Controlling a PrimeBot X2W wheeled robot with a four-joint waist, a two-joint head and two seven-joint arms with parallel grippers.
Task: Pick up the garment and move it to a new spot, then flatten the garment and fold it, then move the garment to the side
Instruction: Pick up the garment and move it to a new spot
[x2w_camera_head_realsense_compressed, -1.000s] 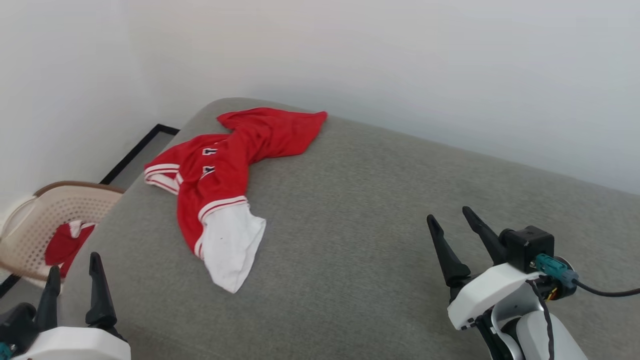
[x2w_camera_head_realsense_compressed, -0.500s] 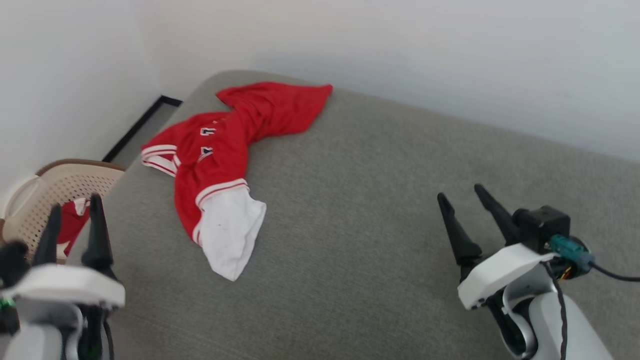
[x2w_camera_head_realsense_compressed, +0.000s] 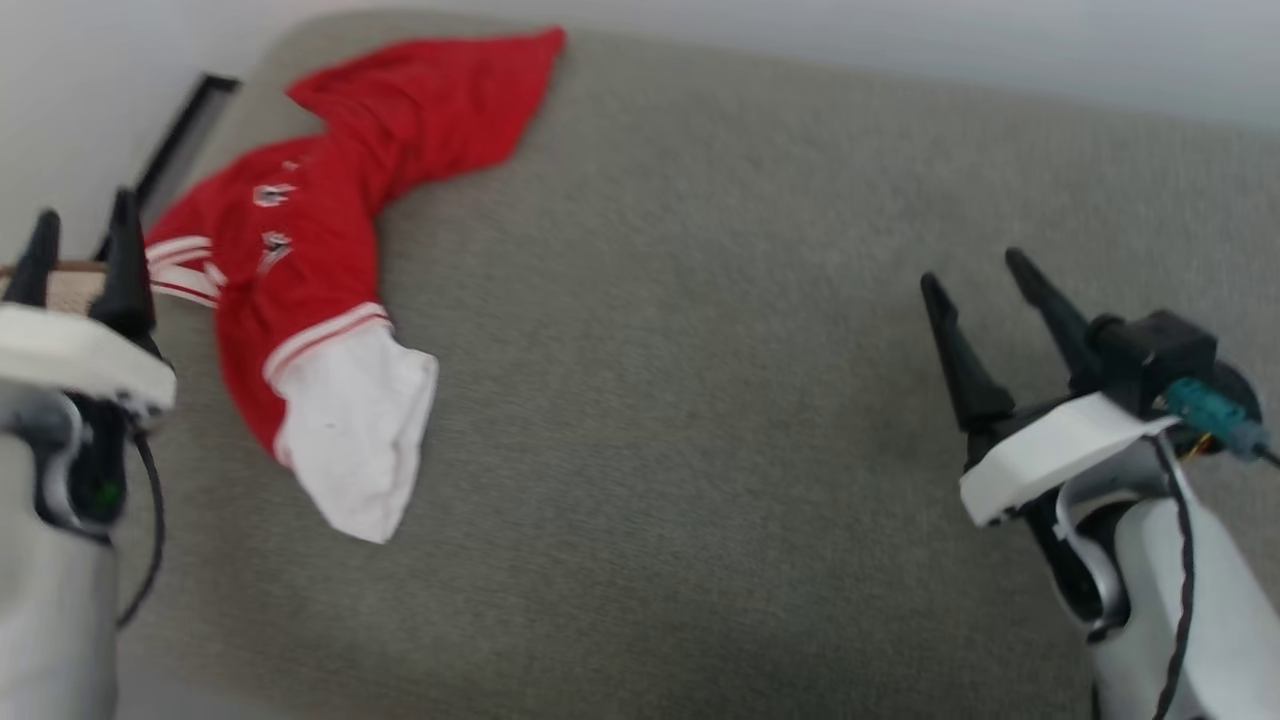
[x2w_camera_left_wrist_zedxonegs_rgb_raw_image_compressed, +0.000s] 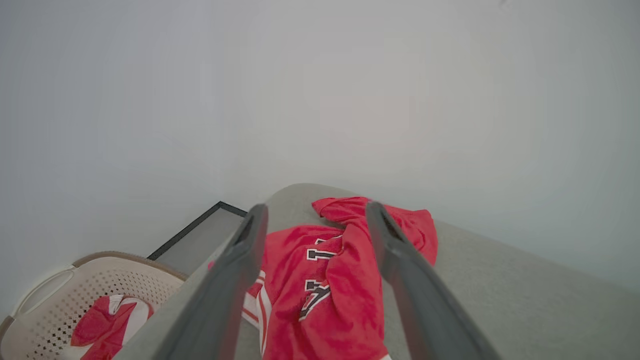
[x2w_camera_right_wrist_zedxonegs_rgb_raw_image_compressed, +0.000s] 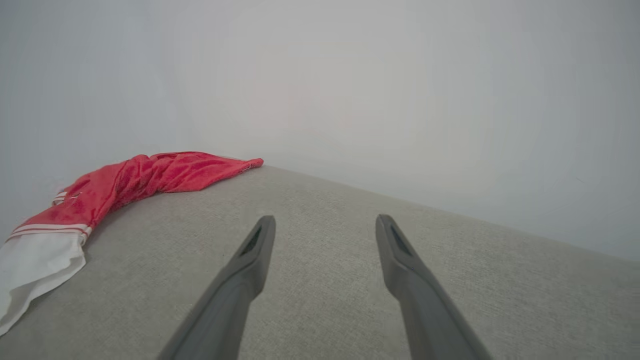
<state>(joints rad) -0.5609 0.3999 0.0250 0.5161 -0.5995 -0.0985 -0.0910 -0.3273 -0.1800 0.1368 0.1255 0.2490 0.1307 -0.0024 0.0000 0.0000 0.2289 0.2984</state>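
We hold left gripper (x2w_camera_head_realsense_compressed: 86, 204) and right gripper (x2w_camera_head_realsense_compressed: 972, 268) splayed, empty, ready to lift the crumpled red white-sleeved jersey (x2w_camera_head_realsense_compressed: 300, 260).

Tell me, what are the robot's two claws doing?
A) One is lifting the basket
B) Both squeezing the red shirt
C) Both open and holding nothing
C: the left claw and the right claw have their fingers spread apart, and the shirt lies loose on the gray cushion.

You have the garment (x2w_camera_head_realsense_compressed: 300, 270) lying on the cushion (x2w_camera_head_realsense_compressed: 650, 400); left gripper (x2w_camera_head_realsense_compressed: 85, 205) just left of the garment; right gripper (x2w_camera_head_realsense_compressed: 972, 268) well to its right; basket (x2w_camera_left_wrist_zedxonegs_rgb_raw_image_compressed: 90, 285) off its left side.
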